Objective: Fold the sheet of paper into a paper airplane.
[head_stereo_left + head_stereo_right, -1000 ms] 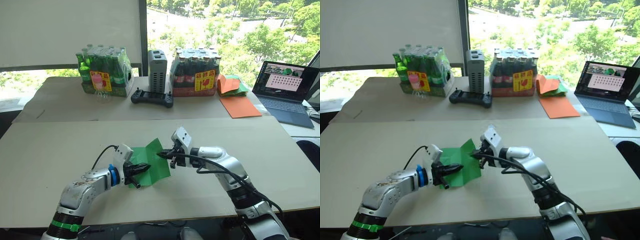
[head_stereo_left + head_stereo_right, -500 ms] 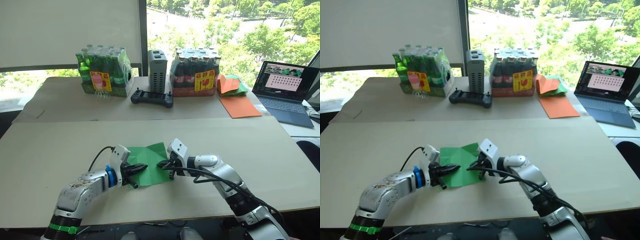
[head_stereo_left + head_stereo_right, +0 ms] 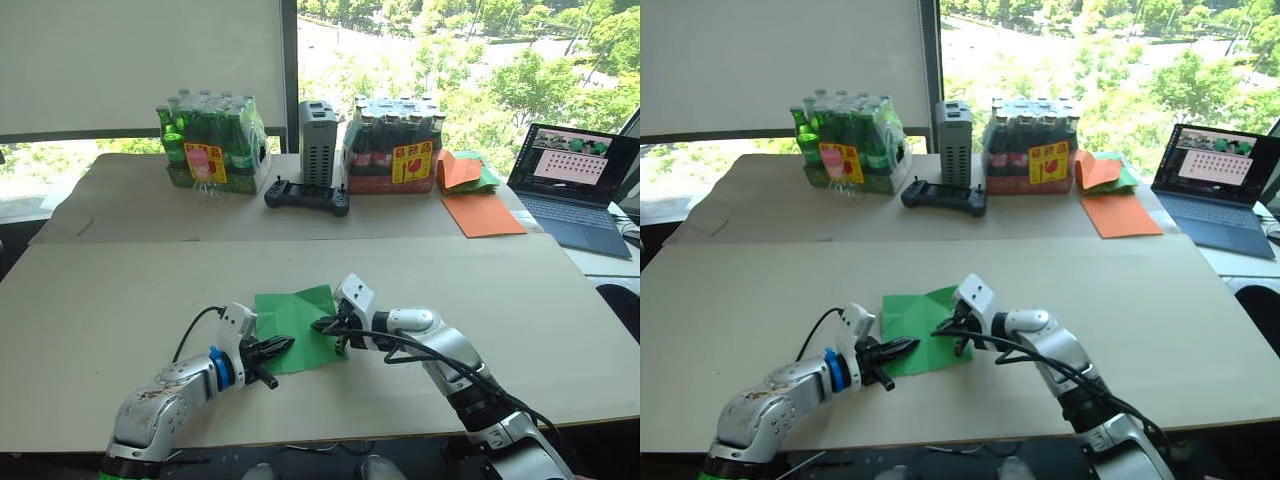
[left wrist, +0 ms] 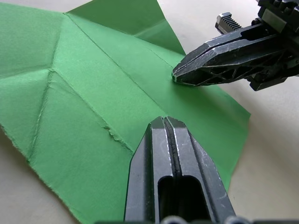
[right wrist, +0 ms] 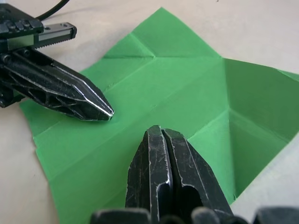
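Note:
The sheet of paper [image 3: 297, 318], bright green with crease lines, lies opened and nearly flat on the near table [image 3: 90, 300]; no paper airplane is in view. My left gripper [image 3: 286, 345] is shut, its tip resting on the sheet's near left part. In the left wrist view, that tip [image 4: 164, 121] lies on the green sheet [image 4: 84, 93] beside a torn crease. My right gripper [image 3: 318, 325] is shut too, its tip [image 5: 159, 130] pressing on the sheet [image 5: 187, 88] near the middle. The two tips point at each other, a short gap apart. Neither gripper holds the paper.
On the far table stand a pack of green bottles [image 3: 208, 148], a grey box [image 3: 315, 143], a black controller [image 3: 306, 196] and a pack of dark bottles [image 3: 392, 148]. Orange sheets [image 3: 483, 213], a mixed paper pile [image 3: 462, 170] and a laptop [image 3: 575, 185] sit far right.
A second ago the sheet's right part stood raised at the right gripper; it now lies flat. The right gripper has come down and left onto it. The left gripper has drawn back slightly.

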Robot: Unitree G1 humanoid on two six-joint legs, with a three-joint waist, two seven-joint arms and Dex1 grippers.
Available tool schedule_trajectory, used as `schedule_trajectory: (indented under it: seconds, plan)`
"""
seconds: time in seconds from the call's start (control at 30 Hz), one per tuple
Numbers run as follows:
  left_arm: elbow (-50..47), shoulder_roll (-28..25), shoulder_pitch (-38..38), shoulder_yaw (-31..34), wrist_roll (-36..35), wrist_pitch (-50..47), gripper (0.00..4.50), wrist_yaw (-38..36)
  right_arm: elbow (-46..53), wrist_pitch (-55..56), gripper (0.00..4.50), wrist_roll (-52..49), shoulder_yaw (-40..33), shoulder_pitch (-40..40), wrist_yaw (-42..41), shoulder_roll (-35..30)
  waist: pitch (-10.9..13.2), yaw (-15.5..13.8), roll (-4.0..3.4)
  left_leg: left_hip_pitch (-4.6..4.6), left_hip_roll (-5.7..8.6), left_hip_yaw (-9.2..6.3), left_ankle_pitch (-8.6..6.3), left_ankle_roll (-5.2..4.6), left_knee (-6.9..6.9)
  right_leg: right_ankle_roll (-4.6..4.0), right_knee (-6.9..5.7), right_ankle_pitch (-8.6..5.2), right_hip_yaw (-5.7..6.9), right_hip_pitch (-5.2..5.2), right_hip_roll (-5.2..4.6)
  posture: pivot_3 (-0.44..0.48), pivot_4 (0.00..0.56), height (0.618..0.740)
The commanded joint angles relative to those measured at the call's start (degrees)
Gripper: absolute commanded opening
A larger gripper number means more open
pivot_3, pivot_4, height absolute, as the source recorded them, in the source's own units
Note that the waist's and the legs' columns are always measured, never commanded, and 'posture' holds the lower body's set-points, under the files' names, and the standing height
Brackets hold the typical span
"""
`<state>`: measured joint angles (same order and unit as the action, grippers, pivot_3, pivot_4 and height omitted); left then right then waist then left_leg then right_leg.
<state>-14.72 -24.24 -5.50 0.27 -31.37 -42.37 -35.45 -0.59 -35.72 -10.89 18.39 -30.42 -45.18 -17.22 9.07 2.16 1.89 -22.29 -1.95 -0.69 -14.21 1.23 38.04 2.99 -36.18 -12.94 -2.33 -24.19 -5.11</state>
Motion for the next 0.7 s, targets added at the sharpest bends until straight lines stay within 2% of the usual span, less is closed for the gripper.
schedule_trajectory:
  seconds: [0.03, 0.13, 0.17, 0.23, 0.43, 0.7]
  plan:
    - [1.3, 0.1, -0.5, -0.3, 1.0, 0.3, 0.02, 0.6, 2.4, -0.4, 0.00, -2.5, -3.6, -1.6, 1.2, 1.5, 0.0, 0.0, 0.00, 0.00, 0.00, 0.00, 0.00, 0.00, 0.00, 0.00, 0.00, 0.00, 0.00, 0.00, 0.00, 0.000, 0.150, 0.727]
    - [1.6, 0.0, -0.9, -0.2, 1.0, 0.4, 0.02, 0.5, 2.5, -1.3, 0.00, -4.4, -6.8, -2.6, 3.7, 3.7, 0.0, 0.1, 0.00, 0.01, -0.01, -0.01, 0.00, 0.00, 0.00, 0.00, -0.02, 0.00, 0.00, 0.00, 0.01, 0.000, 0.150, 0.727]
    - [1.7, 0.0, -1.0, -0.1, 1.0, 0.4, 0.00, 0.5, 2.6, -1.5, 0.46, -4.9, -7.6, -2.9, 4.3, 4.3, 0.0, 0.1, 0.00, 0.01, -0.01, 0.00, 0.00, 0.00, 0.00, 0.00, -0.03, 0.00, 0.00, -0.02, 0.01, 0.000, 0.150, 0.727]
    - [1.8, -0.2, -1.2, -0.1, 1.1, 0.4, 0.00, 0.3, 2.7, -1.8, 0.85, -6.0, -9.4, -3.7, 5.6, 5.5, 0.0, 0.1, 0.00, 0.01, -0.01, -0.01, 0.00, 0.00, 0.00, 0.00, -0.03, 0.00, 0.00, -0.01, 0.01, 0.000, 0.150, 0.727]
    - [2.1, -0.6, -1.6, 0.1, 1.0, 0.3, 0.00, 0.0, 3.4, -3.2, 2.87, -9.6, -14.4, -6.0, 9.3, 8.7, 0.0, 0.1, -0.01, 0.00, -0.01, -0.01, 0.00, 0.00, 0.00, 0.00, -0.04, 0.00, 0.00, -0.02, 0.01, 0.000, 0.150, 0.727]
    - [2.2, -0.9, -1.9, 0.3, 0.9, 0.4, 0.00, -0.1, -0.1, -3.1, 2.87, -6.4, -12.5, -6.3, 12.8, 8.1, 0.0, 0.2, -0.01, 0.00, -0.01, -0.01, 0.00, 0.00, 0.00, 0.00, -0.05, 0.00, 0.00, -0.02, 0.01, 0.000, 0.150, 0.727]
